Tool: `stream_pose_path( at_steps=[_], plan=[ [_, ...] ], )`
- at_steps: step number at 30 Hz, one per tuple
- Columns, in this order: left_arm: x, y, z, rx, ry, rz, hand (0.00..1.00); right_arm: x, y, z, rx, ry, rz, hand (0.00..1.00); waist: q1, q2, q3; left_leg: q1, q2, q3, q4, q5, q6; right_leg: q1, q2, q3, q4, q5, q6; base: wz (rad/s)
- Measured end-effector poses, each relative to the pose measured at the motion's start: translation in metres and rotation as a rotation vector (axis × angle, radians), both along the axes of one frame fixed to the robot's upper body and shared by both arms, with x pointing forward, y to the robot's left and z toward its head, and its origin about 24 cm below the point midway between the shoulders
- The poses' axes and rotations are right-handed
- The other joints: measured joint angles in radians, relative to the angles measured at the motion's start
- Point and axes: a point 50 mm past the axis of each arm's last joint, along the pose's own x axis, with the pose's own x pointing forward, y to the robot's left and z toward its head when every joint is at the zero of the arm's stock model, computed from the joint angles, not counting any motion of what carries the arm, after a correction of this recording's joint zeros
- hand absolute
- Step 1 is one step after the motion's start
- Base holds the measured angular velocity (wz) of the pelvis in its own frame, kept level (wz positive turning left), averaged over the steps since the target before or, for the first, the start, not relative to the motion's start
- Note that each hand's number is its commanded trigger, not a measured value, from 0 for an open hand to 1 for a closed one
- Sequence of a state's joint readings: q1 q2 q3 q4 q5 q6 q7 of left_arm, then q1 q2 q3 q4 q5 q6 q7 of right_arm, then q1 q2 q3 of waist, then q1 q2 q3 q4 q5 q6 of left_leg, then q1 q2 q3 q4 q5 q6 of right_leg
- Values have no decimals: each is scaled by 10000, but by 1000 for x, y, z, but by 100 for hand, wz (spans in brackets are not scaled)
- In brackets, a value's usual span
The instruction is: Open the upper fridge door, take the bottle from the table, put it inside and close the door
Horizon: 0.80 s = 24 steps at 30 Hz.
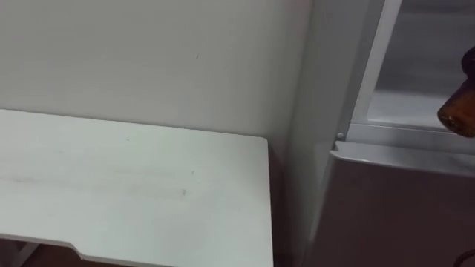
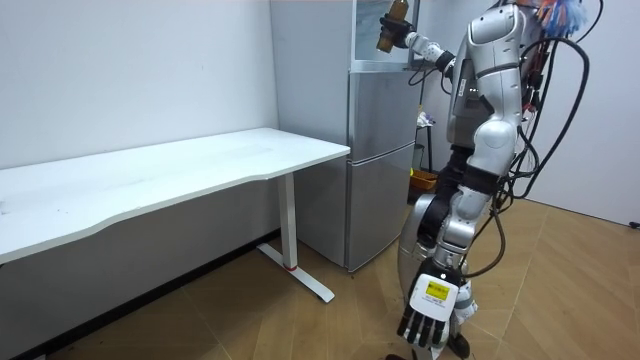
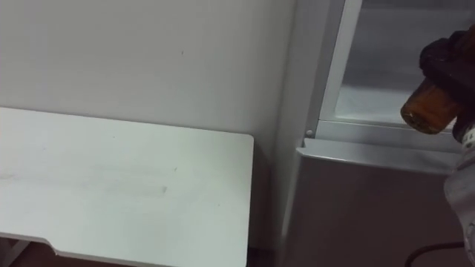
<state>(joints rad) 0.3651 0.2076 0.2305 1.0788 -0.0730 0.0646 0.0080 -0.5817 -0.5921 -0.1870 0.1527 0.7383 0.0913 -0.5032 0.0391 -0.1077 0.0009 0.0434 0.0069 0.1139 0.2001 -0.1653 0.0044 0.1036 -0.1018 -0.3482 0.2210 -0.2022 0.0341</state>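
Nearest to us in the room view, our left hand (image 2: 430,318) hangs low beside our leg above the wooden floor (image 2: 300,330). Its fingers are loose, pointing down, and hold nothing. We stand just before the fridge (image 2: 380,160), at the right end of the long white table (image 1: 133,185), whose bare top fills the near left of our eye views and ends just beside the fridge's left wall. To the right, the grey lower door (image 3: 364,208) is closed. Above its top edge, at the far right, our right hand (image 3: 445,58) is raised with its dark fingers curled round the upper part of the brown bottle (image 3: 427,110). The bottle tilts, its base pointing down and to the left. It hangs in front of the open upper compartment (image 3: 386,74), above the white sill; we cannot tell whether it has crossed the threshold. Farthest back, behind the table, the pale wall (image 1: 148,59) runs left from the fridge.
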Motion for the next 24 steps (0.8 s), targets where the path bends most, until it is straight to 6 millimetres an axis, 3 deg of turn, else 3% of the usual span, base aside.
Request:
stream_pose_path(
  at_steps=[9,18,22,24],
  plan=[
    [0,1,0,27,73,-184,0,-3,-7,7,-606,12,-515,100,166,-9,-5,-22,3,-29,12,1,-1,-10,3,-33,2,-6,-5,0],
    [0,1,0,82,250,-606,0,0,-13,0,-1145,515,-1068,100,432,-16,-16,-66,-4,-57,33,2,-2,-41,5,-38,-6,-6,-5,0],
    [-1,6,2,141,302,-621,0,2,-13,-6,-1187,897,-1144,100,496,-110,-147,-389,-9,-152,78,27,-15,-218,8,-133,4,1,-15,7],
    [-2,7,2,109,425,-597,0,7,-12,-8,-1230,1204,-1103,100,475,-132,-147,-498,-18,-213,126,25,-13,-263,7,-197,3,1,-15,9]
  ],
)
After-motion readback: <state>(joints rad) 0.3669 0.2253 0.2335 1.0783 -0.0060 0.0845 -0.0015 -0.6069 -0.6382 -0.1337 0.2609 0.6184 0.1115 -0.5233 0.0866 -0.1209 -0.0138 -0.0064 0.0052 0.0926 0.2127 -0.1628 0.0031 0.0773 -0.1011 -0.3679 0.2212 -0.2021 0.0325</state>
